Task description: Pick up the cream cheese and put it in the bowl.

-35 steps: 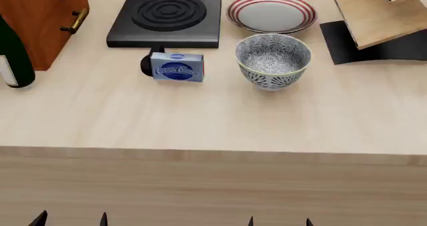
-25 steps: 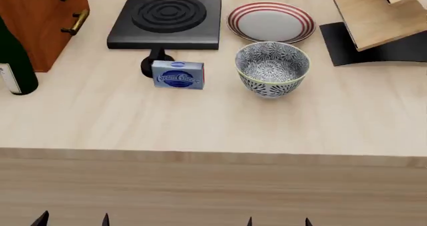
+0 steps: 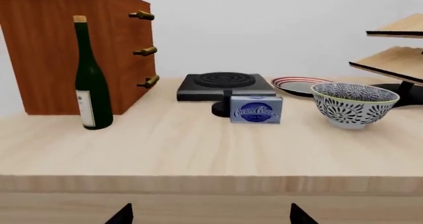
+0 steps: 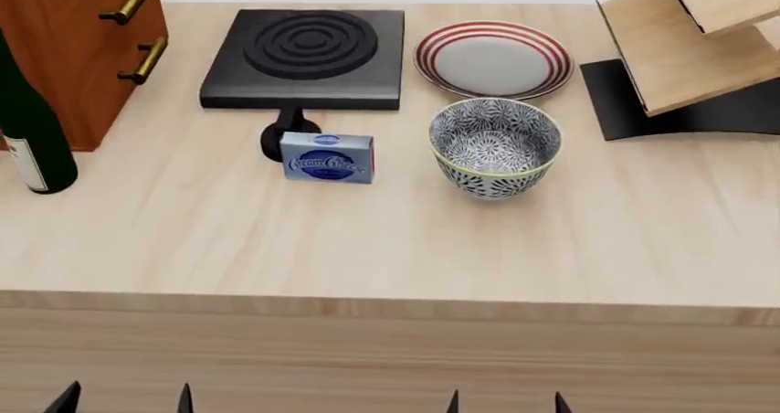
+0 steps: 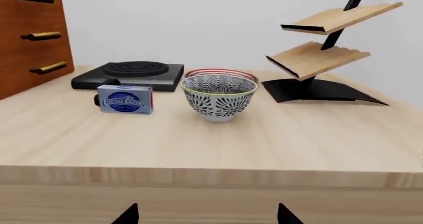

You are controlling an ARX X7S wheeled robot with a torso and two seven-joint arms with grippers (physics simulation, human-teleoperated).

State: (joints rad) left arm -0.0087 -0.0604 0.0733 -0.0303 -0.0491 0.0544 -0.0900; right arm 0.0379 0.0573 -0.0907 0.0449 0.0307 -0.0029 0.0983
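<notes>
Head view, left to right: left gripper (image 4: 122,399) fingertips spread, nothing between, low before wooden table (image 4: 390,239). Small light-blue cream cheese box (image 4: 327,158) upright on table, just beside black stove knob (image 4: 289,139). Grey-and-white floral ceramic bowl (image 4: 495,147) near its right. Right gripper (image 4: 506,401) fingertips spread, nothing held.

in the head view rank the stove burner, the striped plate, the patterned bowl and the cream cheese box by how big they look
1. Stove burner, clearly the largest.
2. Striped plate.
3. Patterned bowl, a little narrower than the plate, though it stands taller and nearer the camera, so that gap is unsure.
4. Cream cheese box, smallest.
</notes>
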